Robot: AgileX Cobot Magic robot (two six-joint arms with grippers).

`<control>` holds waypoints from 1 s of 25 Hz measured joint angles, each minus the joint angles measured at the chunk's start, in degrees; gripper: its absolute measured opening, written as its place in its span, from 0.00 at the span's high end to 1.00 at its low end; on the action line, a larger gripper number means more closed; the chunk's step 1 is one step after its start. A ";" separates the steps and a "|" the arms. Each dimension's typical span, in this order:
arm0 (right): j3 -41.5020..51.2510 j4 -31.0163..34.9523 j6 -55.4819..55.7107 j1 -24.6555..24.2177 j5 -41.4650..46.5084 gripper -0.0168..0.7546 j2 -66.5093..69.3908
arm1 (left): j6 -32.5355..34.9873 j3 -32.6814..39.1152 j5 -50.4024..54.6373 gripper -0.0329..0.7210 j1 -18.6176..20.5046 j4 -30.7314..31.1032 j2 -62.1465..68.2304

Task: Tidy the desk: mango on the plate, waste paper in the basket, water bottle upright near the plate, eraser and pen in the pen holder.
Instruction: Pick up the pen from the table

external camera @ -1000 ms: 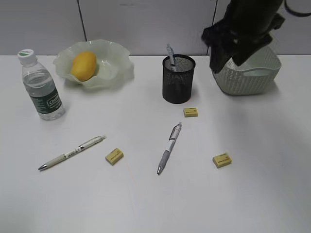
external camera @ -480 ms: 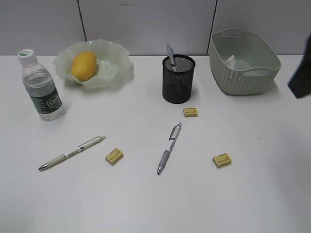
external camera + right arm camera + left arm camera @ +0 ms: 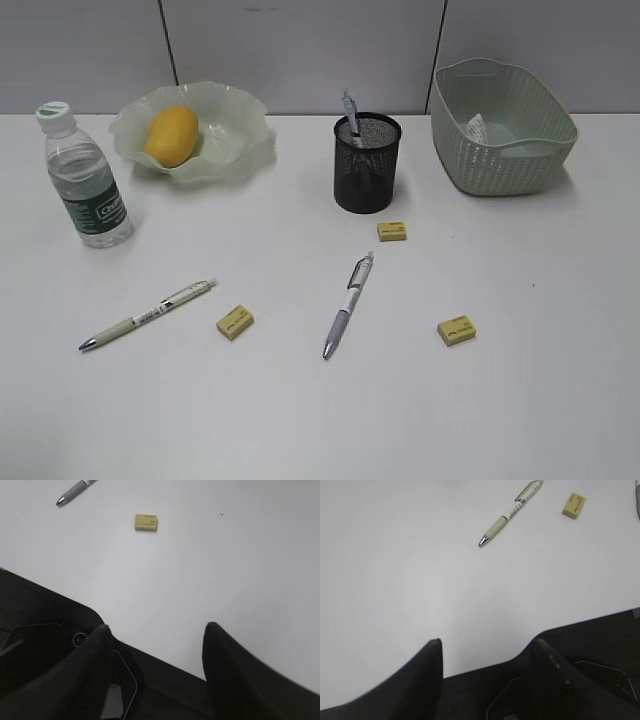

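Both pincers, left point(image 3: 487, 652) and right point(image 3: 156, 632), gape empty; the thin pen point(image 3: 347, 305) mid-frame could roll from a shallow pinch.

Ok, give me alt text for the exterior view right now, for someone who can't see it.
A white desk with two pens and three yellow erasers lying loose. Behind: an upright water bottle, a mango on the plate, a pen holder holding one pen, and the basket with paper inside.
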 joint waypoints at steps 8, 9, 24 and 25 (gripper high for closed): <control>9.25 -0.68 0.00 0.00 -0.57 0.39 -16.14 | 0.00 0.00 0.00 0.40 0.00 0.00 0.00; 10.29 -0.68 0.00 0.00 -0.56 0.39 -17.92 | 0.00 0.00 0.00 0.40 0.00 0.00 0.00; 15.25 -1.37 0.00 0.00 -1.02 0.39 -25.41 | 6.40 -7.13 -11.63 0.27 0.00 1.43 15.73; 15.27 -1.37 0.00 0.00 -1.02 0.39 -25.41 | 7.30 -8.02 -11.68 0.26 0.00 1.37 19.20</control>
